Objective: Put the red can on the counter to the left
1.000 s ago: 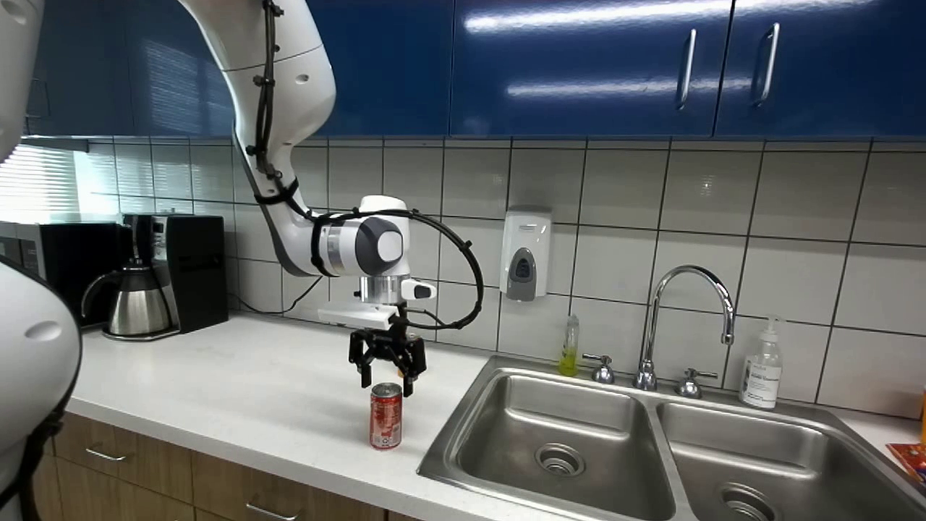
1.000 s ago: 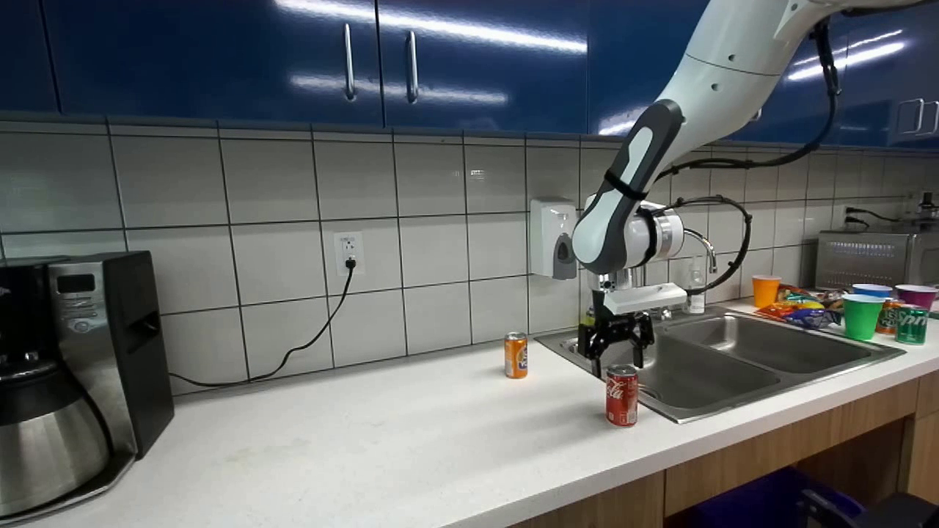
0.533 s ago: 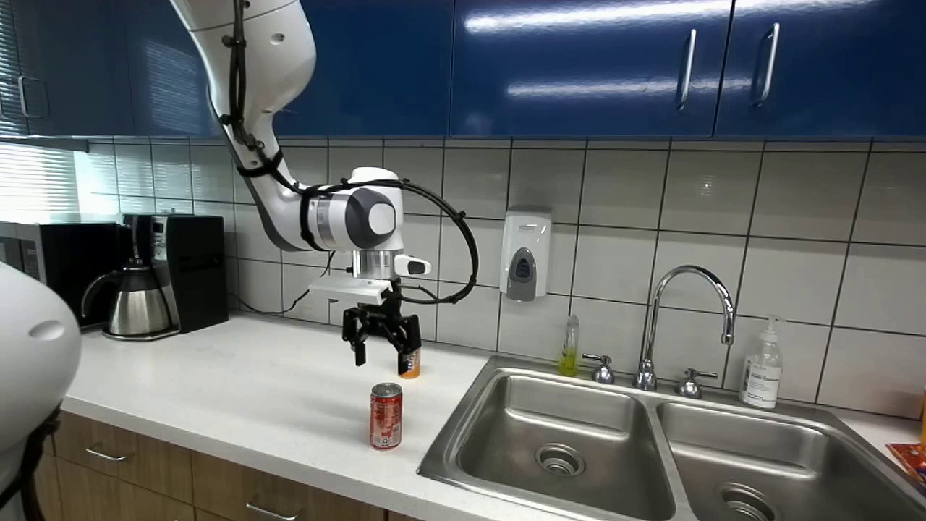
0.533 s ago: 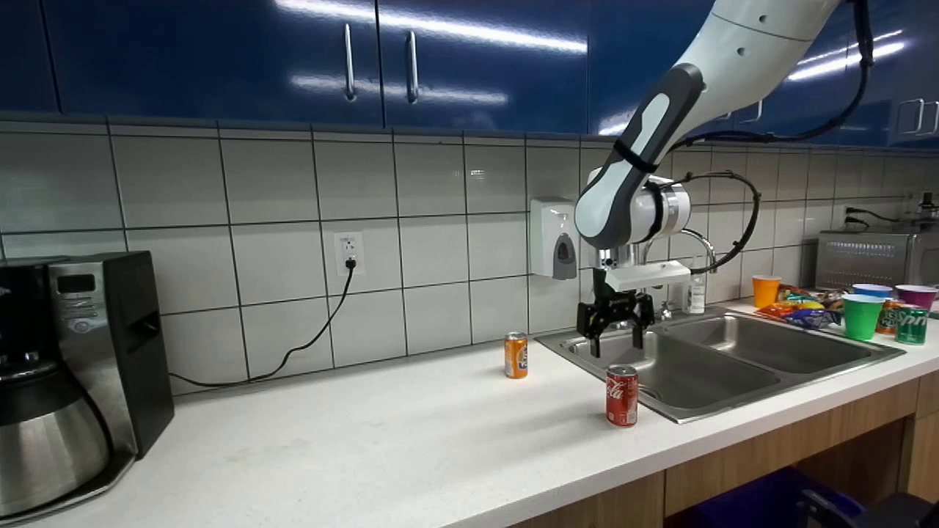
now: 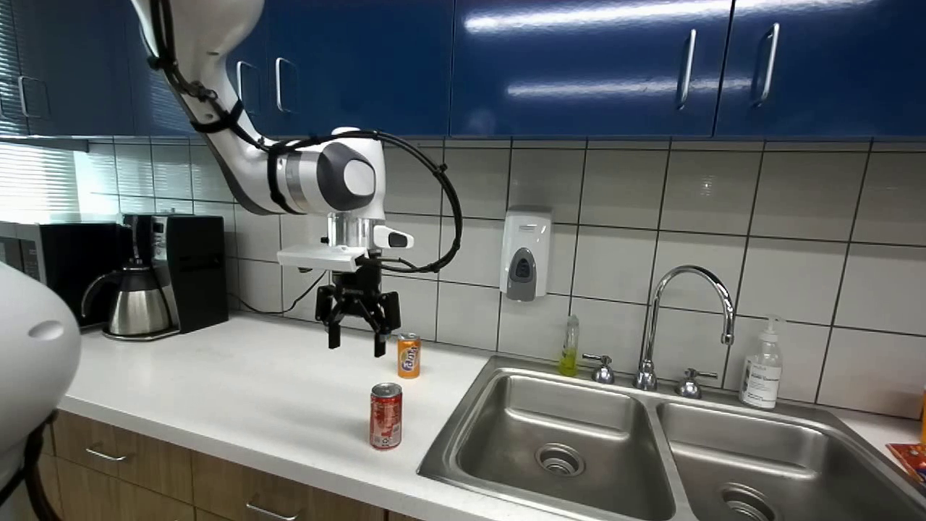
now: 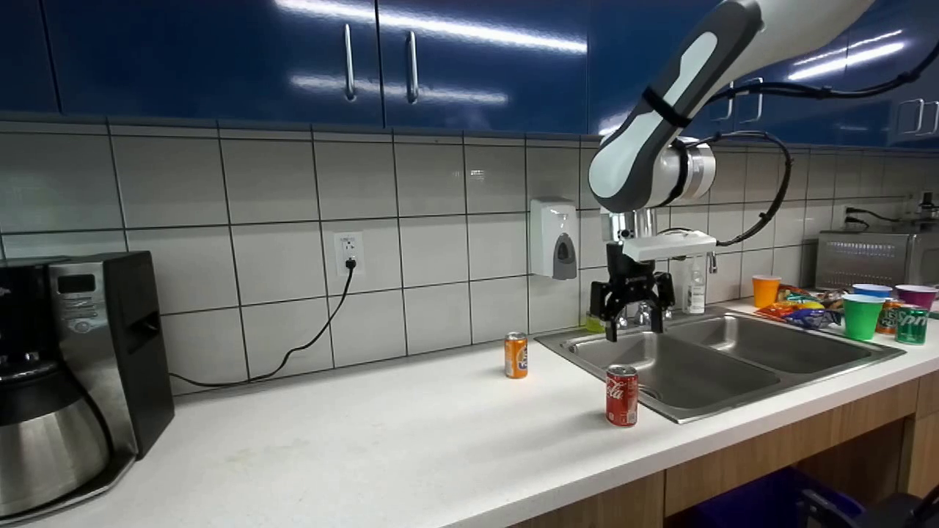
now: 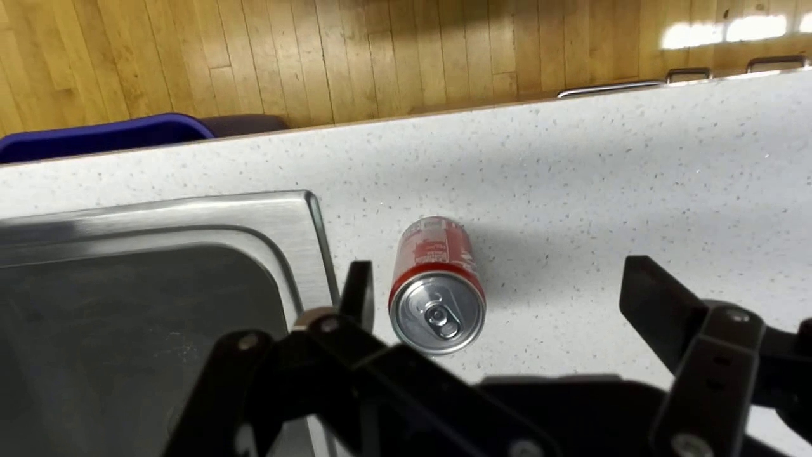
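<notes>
The red can (image 5: pixel 385 420) stands upright on the white counter (image 5: pixel 239 376), close to the sink's edge. It shows in both exterior views (image 6: pixel 621 400), and in the wrist view (image 7: pixel 438 254) its silvery top and part of its side are visible. My gripper (image 5: pixel 357 346) is open and empty, raised well above the counter and above the can's top, in both exterior views (image 6: pixel 634 330). In the wrist view the can appears between the spread fingers (image 7: pixel 500 285), nearer the left finger, with bare counter between it and the right finger. The can touches neither finger.
The steel double sink (image 5: pixel 662 449) lies beside the can. An orange can (image 5: pixel 409 356) stands further back on the counter (image 6: pixel 367 440). A coffee maker (image 6: pixel 117 352) stands at the counter's far end. Cups and snack bags (image 6: pixel 810 315) lie beyond the sink.
My open gripper has risen away from the red can, drifting left in an exterior view and uncovering the orange can there. The red can has not moved.
</notes>
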